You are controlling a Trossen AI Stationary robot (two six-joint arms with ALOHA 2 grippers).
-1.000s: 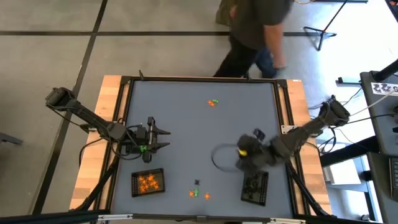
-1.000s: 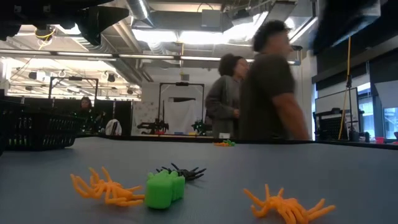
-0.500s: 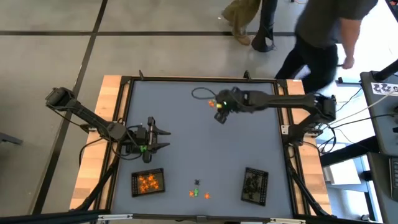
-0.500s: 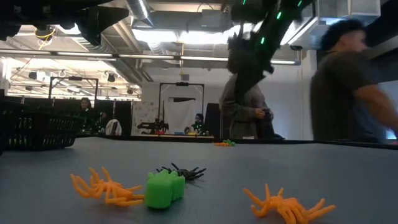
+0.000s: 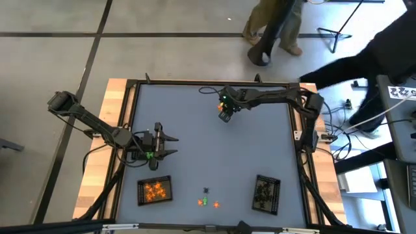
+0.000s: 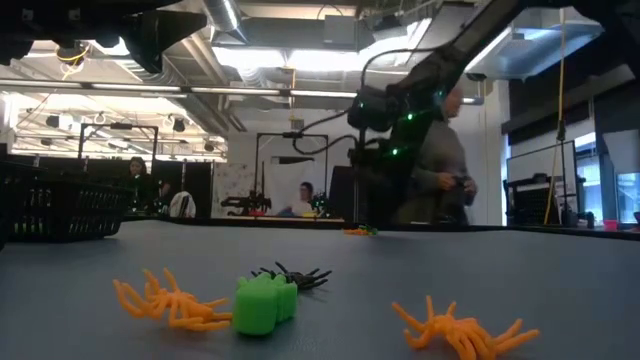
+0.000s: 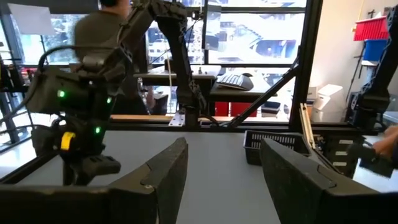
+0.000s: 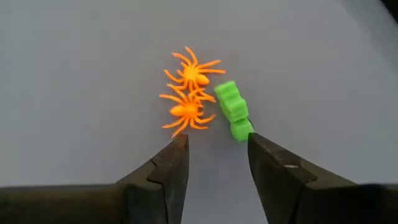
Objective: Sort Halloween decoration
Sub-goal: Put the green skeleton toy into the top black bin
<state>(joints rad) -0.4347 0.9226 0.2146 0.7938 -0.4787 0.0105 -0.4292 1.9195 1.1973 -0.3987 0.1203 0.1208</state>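
Note:
Two orange spiders [image 8: 186, 93] and a green trinket [image 8: 234, 111] lie together on the grey mat near the far edge. My right gripper [image 8: 216, 144] [image 5: 225, 117] hangs open just above them, pointing steeply down, and touches nothing. Near the front edge lie more decorations: an orange spider [image 6: 170, 300], a green piece [image 6: 265, 303], a black spider [image 6: 295, 277] and a second orange spider [image 6: 460, 328]. My left gripper [image 5: 174, 145] [image 7: 224, 155] waits open and level at the table's left, holding nothing.
A black tray [image 5: 155, 190] holding orange pieces stands near the front left. Another black tray [image 5: 266, 194] holding dark pieces stands near the front right. Bare grey mat [image 5: 214, 156] spreads between the arms. People move beyond the table's far edge.
My right gripper has swung from above the front right tray toward the far edge and the left, then come down over the far cluster of trinkets. Its fingers stay apart. The people behind the table have walked to the right.

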